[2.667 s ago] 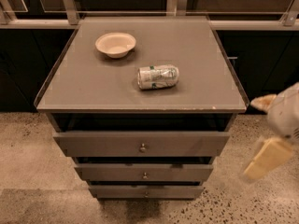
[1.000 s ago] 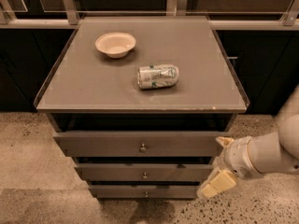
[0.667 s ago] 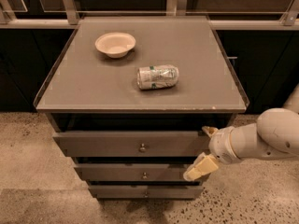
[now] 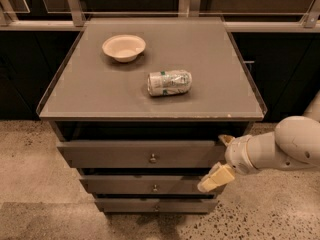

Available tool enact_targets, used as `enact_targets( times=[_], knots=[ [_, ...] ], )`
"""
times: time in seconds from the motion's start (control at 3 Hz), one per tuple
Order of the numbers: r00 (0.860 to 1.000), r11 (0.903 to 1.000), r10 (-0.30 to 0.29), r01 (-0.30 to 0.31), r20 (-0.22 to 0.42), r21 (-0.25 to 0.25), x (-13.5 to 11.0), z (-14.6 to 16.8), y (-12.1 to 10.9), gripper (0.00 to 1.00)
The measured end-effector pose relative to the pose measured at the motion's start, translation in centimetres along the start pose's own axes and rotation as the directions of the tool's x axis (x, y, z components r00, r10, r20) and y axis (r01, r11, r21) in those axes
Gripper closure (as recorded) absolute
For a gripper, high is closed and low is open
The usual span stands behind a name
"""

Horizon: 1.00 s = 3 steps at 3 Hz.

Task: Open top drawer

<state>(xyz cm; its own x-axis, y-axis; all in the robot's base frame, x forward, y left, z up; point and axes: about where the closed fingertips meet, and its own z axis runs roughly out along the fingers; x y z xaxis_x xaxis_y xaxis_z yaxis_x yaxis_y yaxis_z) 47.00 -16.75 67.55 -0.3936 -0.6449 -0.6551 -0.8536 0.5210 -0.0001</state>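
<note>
Hovering at the right end of the wide grey-brown top drawer (image 4: 110, 154), the cream two-finger gripper (image 4: 212, 162) sits at roughly 3 o'clock from the drawer's small round metal knob (image 4: 153, 158), near it but not touching. The drawer itself lies at 6 o'clock below the flat grey cabinet top (image 4: 90, 96); its front looks shut or nearly so.

Risks, as judged:
- The lower finger (image 4: 215, 178) overlaps the narrower middle drawer (image 4: 120, 185). A level slide toward 9 o'clock could catch that drawer's knob (image 4: 155, 188) and open the wrong one.
- The knob is small and smooth. An off-centre close would likely slip off on the pull.
- A jerky pull could set the lying green-and-white drink can (image 4: 169, 82) rolling; the shallow cream bowl (image 4: 124, 47) at 11 o'clock looks less at risk.

Pose: the white rounded forearm (image 4: 295, 144) enters from 3 o'clock, held about level, wrist pointing toward 9 o'clock. Fingers are spread wide, one high at the drawer's top corner, one low, holding nothing. That vertical spread suits the knob once centred on it.
</note>
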Motion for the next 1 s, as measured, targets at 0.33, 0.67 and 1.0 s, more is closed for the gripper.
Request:
enact_targets(
  times=[0.33,0.67,1.0],
  knots=[
    [1.000,0.9999,0.006,-0.006,0.001,0.013,0.04,2.92,-2.66,0.00],
    [1.000,0.9999,0.006,-0.006,0.002,0.012,0.04,2.99,-2.67,0.00],
    [1.000,0.9999,0.006,-0.007,-0.031,-0.012,0.24,3.36,-2.46,0.00]
  ],
)
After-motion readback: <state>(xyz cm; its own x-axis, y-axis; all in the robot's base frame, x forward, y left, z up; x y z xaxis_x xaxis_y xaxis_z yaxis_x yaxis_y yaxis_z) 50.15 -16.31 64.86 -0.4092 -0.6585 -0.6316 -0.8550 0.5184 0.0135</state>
